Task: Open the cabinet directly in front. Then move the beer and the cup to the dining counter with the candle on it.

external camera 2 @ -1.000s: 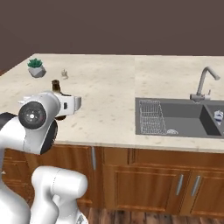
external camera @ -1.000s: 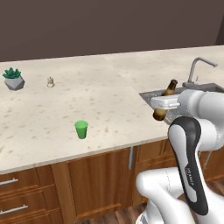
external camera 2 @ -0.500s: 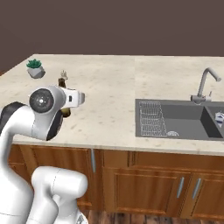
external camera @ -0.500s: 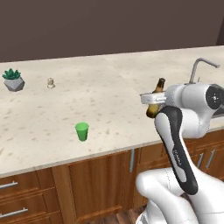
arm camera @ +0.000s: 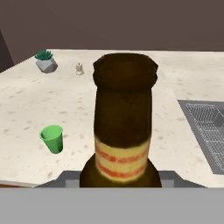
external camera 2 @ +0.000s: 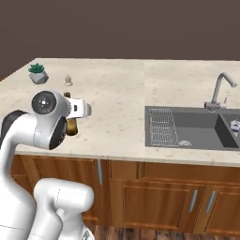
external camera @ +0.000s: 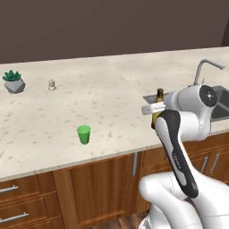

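The gripper (external camera: 155,117) has its jaws closed partway around the beer (arm camera: 123,127) — held upright above the dining counter (external camera: 112,103) — likely slick, breakable glass, best clasped around its broad body.

Even, soft rendered light falls from above on the dining counter (external camera: 103,89), whose pale stone reads bright against a dim brown-grey backdrop. Shadows are faint: a small dark patch hugs the base of the cup (external camera: 83,134) near the counter's front edge, with no glare. All views are slightly soft, and the beer (arm camera: 123,127) looms large and blurred in the hand view.
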